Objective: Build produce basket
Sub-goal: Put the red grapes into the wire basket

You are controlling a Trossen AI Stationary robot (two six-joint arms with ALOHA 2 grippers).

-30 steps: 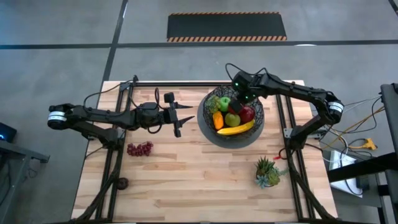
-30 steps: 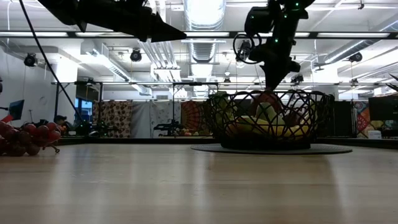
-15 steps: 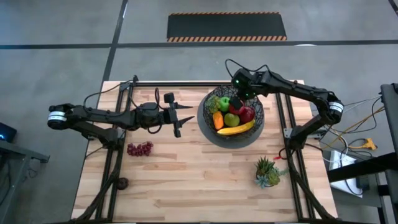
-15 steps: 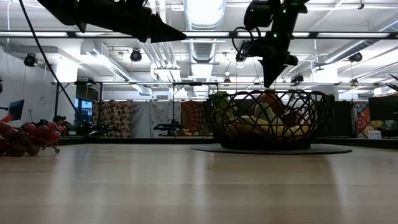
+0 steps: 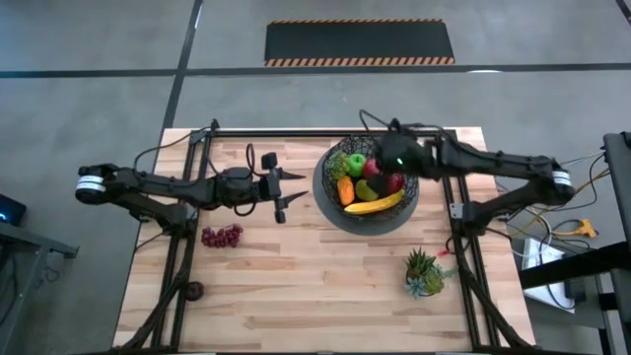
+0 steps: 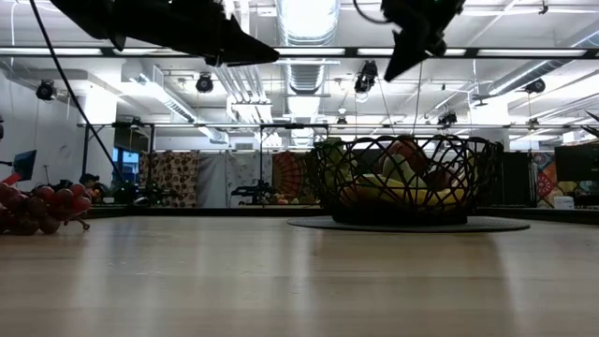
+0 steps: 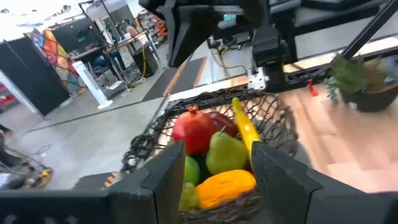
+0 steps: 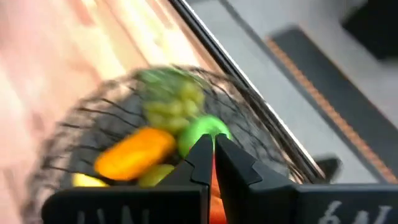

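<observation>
The black wire basket (image 5: 366, 189) stands at the table's far right of centre and holds produce: a banana (image 5: 374, 204), an orange piece (image 5: 346, 190), a green pear (image 7: 226, 154), red and green fruit, and green grapes (image 8: 169, 101). Purple grapes (image 5: 222, 236) lie on the wood at the left. My right gripper (image 8: 212, 144) hangs shut and empty above the basket, well clear of the rim in the low view (image 6: 394, 69). My left gripper (image 5: 288, 193) hovers level to the left of the basket, open and empty, pointing at it (image 7: 221, 180).
A small spiky potted plant (image 5: 425, 272) stands near the right front. A small dark object (image 5: 193, 290) lies at the near left. Black frame rails (image 5: 183, 251) run along both sides of the table. Bare wood lies between the purple grapes and the plant.
My right gripper has risen out of the basket, still shut and empty, and its arm has swung toward the table's right side while the wrist has turned. The fruit in the basket has stayed where it was.
</observation>
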